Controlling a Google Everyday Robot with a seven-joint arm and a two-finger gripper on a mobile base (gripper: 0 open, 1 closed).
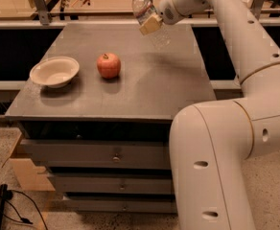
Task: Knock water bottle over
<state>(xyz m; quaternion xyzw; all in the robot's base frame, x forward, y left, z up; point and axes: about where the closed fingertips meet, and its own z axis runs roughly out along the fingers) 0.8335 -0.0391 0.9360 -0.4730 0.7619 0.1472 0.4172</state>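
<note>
The water bottle (142, 7) is a clear ribbed plastic bottle at the far middle of the grey table (145, 85). It leans, with its cap end up and to the left and its clear lower end (159, 37) down and to the right near the tabletop. My gripper (150, 24) is at the end of the white arm that reaches in from the right. Its tan tip is against the middle of the bottle and hides part of it.
A red apple (109, 65) sits left of the table's middle, well in front of the bottle. A white bowl (54, 71) sits near the left edge. Drawers are below the tabletop. A wooden bench with clutter stands behind the table.
</note>
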